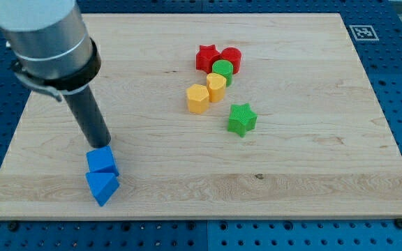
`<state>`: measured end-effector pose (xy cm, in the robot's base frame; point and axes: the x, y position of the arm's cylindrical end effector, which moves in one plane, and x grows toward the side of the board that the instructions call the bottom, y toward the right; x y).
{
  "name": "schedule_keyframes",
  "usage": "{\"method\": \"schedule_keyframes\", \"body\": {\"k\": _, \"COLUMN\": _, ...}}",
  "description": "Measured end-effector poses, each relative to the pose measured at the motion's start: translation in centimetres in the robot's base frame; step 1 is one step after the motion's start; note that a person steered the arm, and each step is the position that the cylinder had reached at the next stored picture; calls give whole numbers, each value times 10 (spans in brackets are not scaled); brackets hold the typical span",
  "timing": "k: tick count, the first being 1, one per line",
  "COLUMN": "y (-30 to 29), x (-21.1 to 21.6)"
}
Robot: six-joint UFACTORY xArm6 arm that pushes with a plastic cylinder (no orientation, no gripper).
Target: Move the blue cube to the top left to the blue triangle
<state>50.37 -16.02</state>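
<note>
Blue cube (102,160): lying in the lower left of the frame, touching the upper face of the blue triangle (102,187) and offset slightly toward the view's top, with little or no leftward offset visible. Judged close to the goal position but possibly still needing a small nudge toward the view's left.

My tip (102,144): pressing against, or sitting just beside, the cube's upper edge, the contact itself being hidden by the rod. Rod (89,115) slanting up toward the upper left of the frame into the grey arm housing (44,35). Carrying no jaws, hence grasping nothing and merely bearing on the block from the view's top; standing there probably because a push from that side drives the cube down against the triangle.

Wooden board (292,181): spanning nearly the whole frame, resting on a blue perforated bench.

Centre cluster, upper middle of the frame, well apart from the task blocks and so unlikely to be disturbed: orange block (197,98), hexagonal by appearance, touching a yellow block (216,87) of uncertain shape; red star (206,58) sitting beside a second red block (230,58), partly hidden; green cylinder (222,70) nestling in front of the two red pieces.

Green star (241,118): lying alone, just below and to the right of the cluster.

Marker tag (360,31): sitting at the board's upper right corner.
</note>
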Motion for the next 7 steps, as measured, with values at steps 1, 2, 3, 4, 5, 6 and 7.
{"method": "schedule_keyframes", "body": {"k": 1, "y": 38, "x": 1}}
{"method": "schedule_keyframes", "body": {"k": 2, "y": 51, "x": 36}}
{"method": "schedule_keyframes", "body": {"k": 3, "y": 48, "x": 51}}
{"method": "schedule_keyframes", "body": {"k": 4, "y": 32, "x": 51}}
{"method": "schedule_keyframes", "body": {"k": 5, "y": 16, "x": 51}}
{"method": "schedule_keyframes", "body": {"k": 6, "y": 19, "x": 50}}
{"method": "schedule_keyframes", "body": {"k": 7, "y": 67, "x": 46}}
